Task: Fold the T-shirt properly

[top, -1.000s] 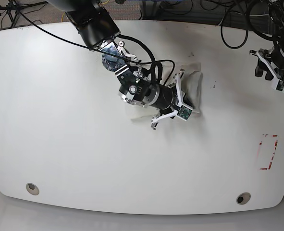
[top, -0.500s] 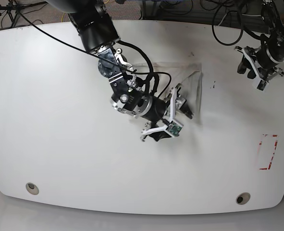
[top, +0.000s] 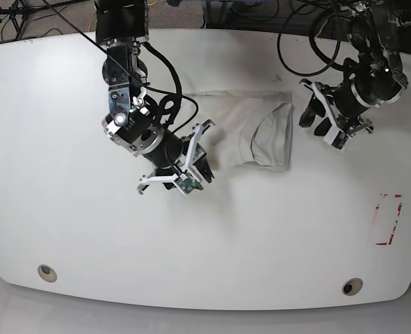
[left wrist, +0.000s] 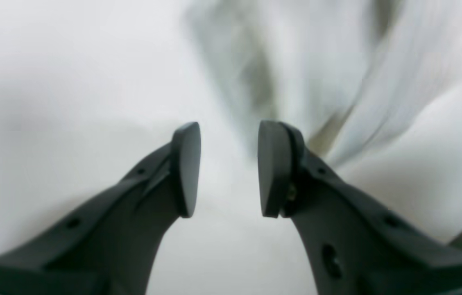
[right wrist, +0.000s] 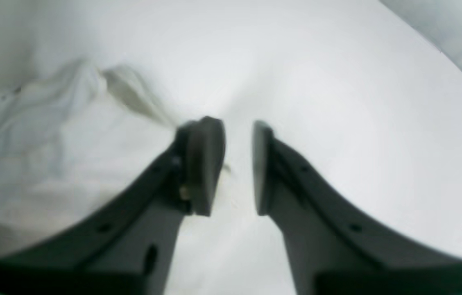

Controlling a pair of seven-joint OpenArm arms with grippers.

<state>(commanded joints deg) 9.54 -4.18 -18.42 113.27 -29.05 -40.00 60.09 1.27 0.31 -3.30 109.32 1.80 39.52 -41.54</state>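
A cream T-shirt (top: 261, 132) lies flat near the middle of a white table (top: 73, 229), toward the far edge, folded into a compact rough rectangle. Its long axis runs left to right across the base view, and its wider, layered end with a curved seam faces the right side. The right gripper (top: 191, 163), on the left of the base view, hangs just off the T-shirt's left end, its jaws parted with nothing between them. In the right wrist view, crumpled cloth (right wrist: 50, 164) sits beside one finger while bare table shows in the gap of the right gripper (right wrist: 237, 168). The left gripper (top: 325, 120) hovers just past the T-shirt's right edge. Its wrist view is blurred, yet the left gripper (left wrist: 227, 168) shows parted, empty jaws with pale folds (left wrist: 399, 102) beyond them.
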